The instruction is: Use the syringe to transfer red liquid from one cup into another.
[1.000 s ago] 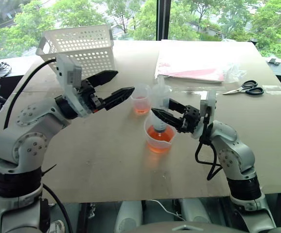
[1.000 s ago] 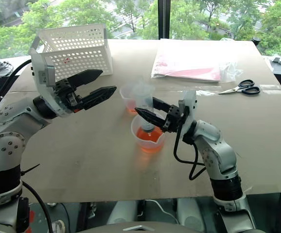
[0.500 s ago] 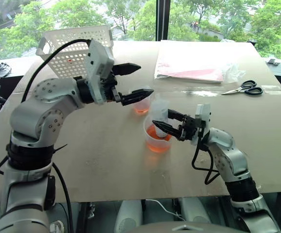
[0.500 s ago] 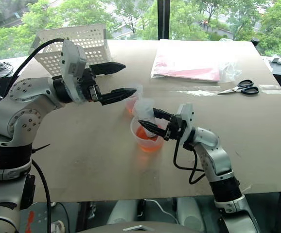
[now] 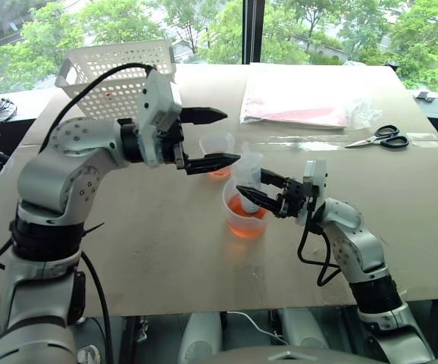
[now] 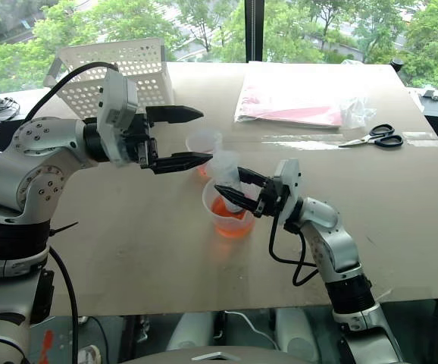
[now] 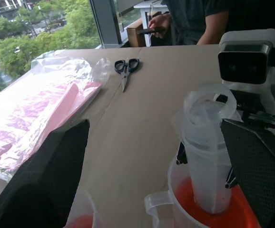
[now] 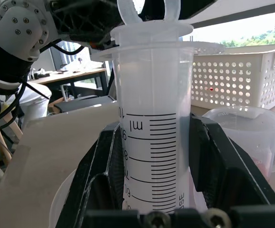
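Observation:
The clear syringe (image 5: 248, 168) stands upright with its tip in the larger beaker (image 5: 233, 224), which holds red liquid (image 5: 239, 208). My right gripper (image 5: 252, 185) is shut on the syringe's barrel (image 8: 152, 128), reaching in from the right. Just behind the beaker stands the smaller cup (image 5: 217, 147) with a little red liquid at its bottom. My left gripper (image 5: 230, 136) hovers open above the smaller cup, pointing at the syringe's top. In the left wrist view the plunger's top (image 7: 205, 107) sits between its two fingers, nearer one finger (image 7: 259, 166).
A white perforated basket (image 5: 124, 76) stands at the back left. A pink plastic bag (image 5: 302, 98) lies at the back, with black scissors (image 5: 382, 138) to its right. A person (image 7: 190, 19) stands beyond the table's right side.
My left arm lifted its elbow and turned the open gripper, which came closer to the syringe's top. The right gripper sank a little with the syringe.

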Tool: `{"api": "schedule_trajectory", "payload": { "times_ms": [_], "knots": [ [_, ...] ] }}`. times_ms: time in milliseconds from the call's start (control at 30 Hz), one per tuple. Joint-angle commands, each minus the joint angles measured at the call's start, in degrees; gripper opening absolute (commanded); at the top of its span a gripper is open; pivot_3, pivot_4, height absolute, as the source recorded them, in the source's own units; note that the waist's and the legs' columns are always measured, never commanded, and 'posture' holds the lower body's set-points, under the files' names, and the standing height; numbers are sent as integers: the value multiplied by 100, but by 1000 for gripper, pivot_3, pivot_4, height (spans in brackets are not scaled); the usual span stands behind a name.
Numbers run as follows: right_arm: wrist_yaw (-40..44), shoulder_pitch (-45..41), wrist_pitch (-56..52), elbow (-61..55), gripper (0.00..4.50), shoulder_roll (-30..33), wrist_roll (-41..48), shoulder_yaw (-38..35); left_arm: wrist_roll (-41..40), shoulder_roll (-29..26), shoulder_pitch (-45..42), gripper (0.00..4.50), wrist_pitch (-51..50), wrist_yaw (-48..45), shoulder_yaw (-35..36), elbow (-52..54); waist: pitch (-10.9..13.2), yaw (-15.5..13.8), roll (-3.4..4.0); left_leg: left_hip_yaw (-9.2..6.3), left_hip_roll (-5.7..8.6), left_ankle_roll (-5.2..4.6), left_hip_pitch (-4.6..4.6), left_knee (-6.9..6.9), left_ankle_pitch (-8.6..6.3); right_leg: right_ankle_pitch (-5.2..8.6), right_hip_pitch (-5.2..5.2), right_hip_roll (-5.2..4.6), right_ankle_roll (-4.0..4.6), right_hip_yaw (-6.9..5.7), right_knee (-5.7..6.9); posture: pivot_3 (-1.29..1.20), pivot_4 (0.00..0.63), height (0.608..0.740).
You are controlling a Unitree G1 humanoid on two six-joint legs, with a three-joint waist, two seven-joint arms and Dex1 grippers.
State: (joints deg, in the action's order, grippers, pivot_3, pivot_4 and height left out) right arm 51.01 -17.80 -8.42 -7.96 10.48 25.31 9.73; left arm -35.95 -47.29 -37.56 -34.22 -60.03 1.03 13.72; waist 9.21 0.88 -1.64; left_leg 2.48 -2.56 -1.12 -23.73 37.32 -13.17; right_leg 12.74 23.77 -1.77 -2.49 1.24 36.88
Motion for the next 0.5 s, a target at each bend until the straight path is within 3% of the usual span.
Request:
{"api": "schedule_trajectory", "payload": {
  "times_ms": [33,500],
  "knots": [
    [42,-98,21,-157,1457,16,92,-11,47,-96,58,4500,139,-49,244,119,0,-6,0,0,0,0,0,0,0,0,0,0,0,0,0,0,150,740],
    [243,-205,68,-29,1443,26,68,96,535,481,-60,4500,474,144,-89,153,0,-11,0,2,1,0,-1,2,0,-1,0,-1,-1,1,0,0,150,740]
  ]
}}
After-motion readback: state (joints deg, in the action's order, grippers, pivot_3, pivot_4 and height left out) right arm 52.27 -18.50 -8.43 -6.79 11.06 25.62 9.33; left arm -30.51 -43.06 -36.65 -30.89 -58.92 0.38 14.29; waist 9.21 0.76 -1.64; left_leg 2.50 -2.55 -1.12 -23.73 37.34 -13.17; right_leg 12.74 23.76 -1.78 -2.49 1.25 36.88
